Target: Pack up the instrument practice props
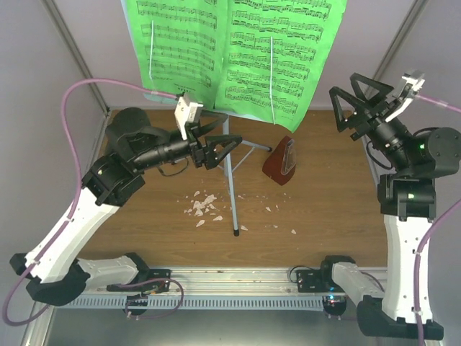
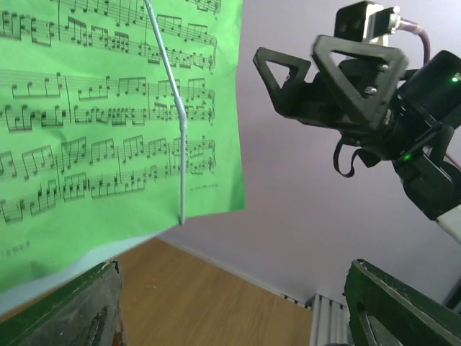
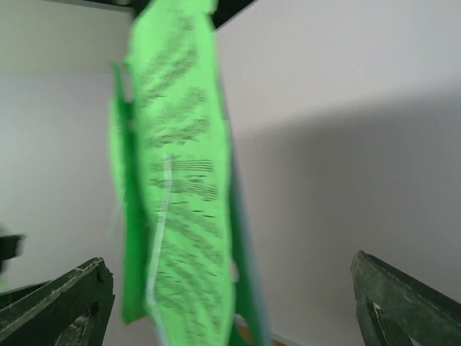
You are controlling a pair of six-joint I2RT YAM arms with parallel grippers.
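Both wide and empty: my left hand (image 1: 225,138) by the music stand (image 1: 231,189) pole, my right hand (image 1: 343,84) beside the green sheet music (image 1: 238,43) on it; the metronome (image 1: 282,162) stands on the table (image 1: 331,209) nearby.

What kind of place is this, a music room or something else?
Likely a robot test cell: two arms bolted to a rail, plain walls enclosing a wooden table, staged sheet music and metronome.
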